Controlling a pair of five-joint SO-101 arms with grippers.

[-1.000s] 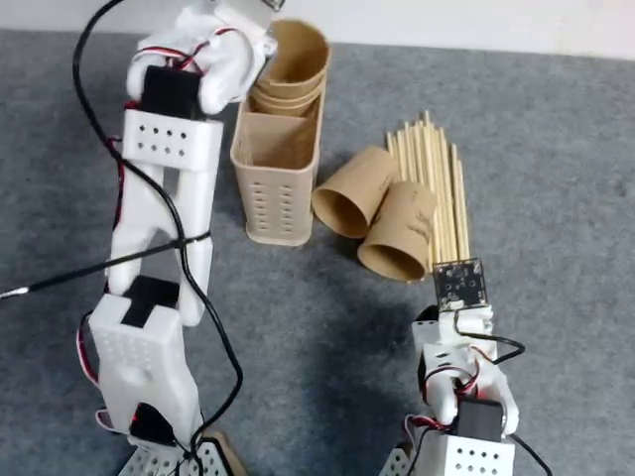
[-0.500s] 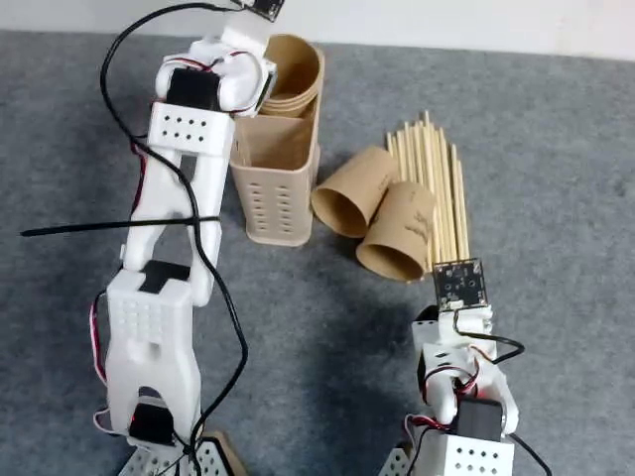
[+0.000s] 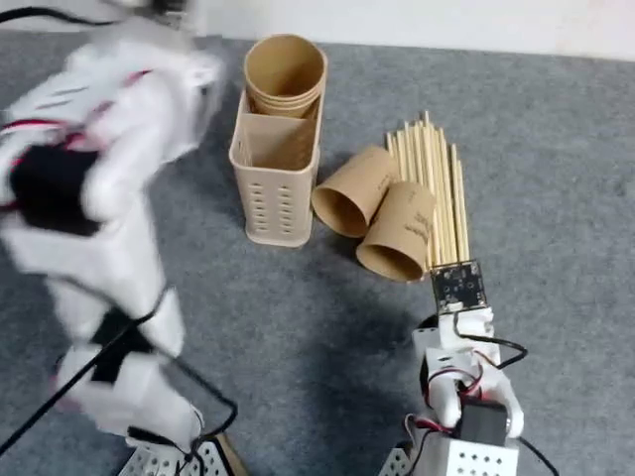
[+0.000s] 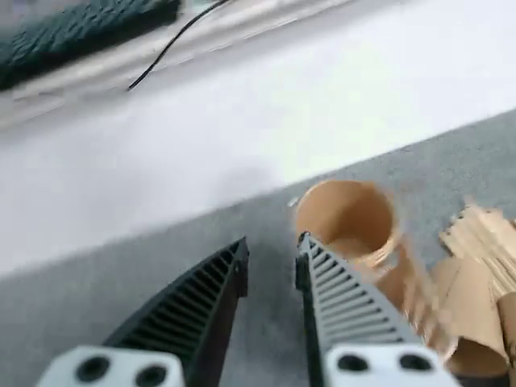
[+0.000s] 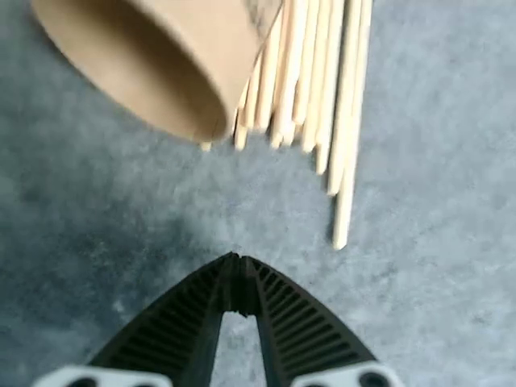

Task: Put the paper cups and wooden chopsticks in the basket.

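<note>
Right gripper (image 5: 239, 278) pinched shut on nothing, near right, just short of the chopsticks (image 3: 444, 178); two loose paper cups (image 3: 399, 231) lie on their sides against them; basket (image 3: 270, 208) further left, cup stack (image 3: 285, 69) in its far compartment; left gripper (image 4: 270, 251) narrowly parted, empty, near that stack; probably between cups, next needs a rim grasp on a lying cup; versus earlier, left arm (image 3: 89, 198) has swung leftward off the basket.

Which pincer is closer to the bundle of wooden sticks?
Right. The right pincer sits just short of the chopsticks; the left pincer is farther off, beside the stacked cups.
</note>
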